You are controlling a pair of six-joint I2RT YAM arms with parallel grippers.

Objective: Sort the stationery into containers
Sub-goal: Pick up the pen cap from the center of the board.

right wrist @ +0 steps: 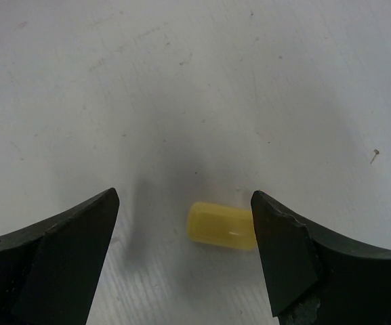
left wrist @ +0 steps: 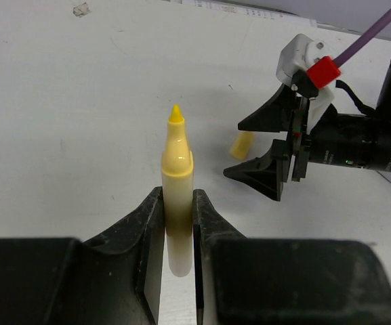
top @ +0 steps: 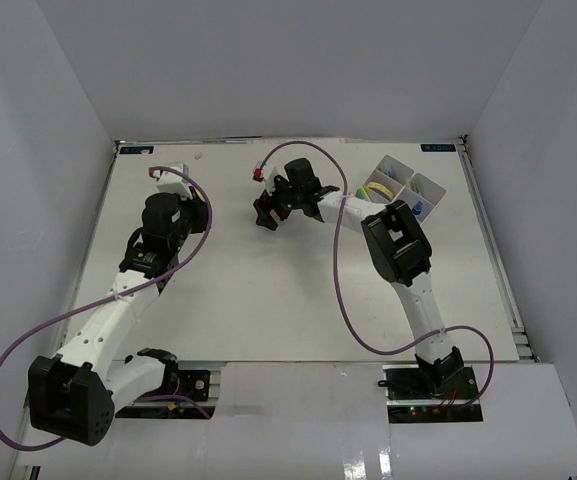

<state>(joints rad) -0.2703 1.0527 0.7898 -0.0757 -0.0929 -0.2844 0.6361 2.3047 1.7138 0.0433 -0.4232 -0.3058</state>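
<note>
Your white tray (top: 405,187) sits at the far right of the table (top: 268,300). It is one tray with four boxes in it. The left box has yellow and green things (top: 378,186) in it. The right box has a blue thing (top: 420,208) in it. They are too small in the top view to say just what they are.

Your left gripper (left wrist: 178,227) is squeezed tight on one yellow marker (left wrist: 177,162). The marker has its cap off. It stands between the two fingers with its yellow tip pointing away from the camera, up off the table, at the far left.

One yellow cap (right wrist: 221,225) lies on its side on the table, near the far middle. Your right gripper (right wrist: 185,196) hangs right over it with its two fingers spread wide, one on each side. It is not holding anything. The cap lies nearer one finger, just beside it.

You have two grippers, one marker and one cap out on the table.
</note>
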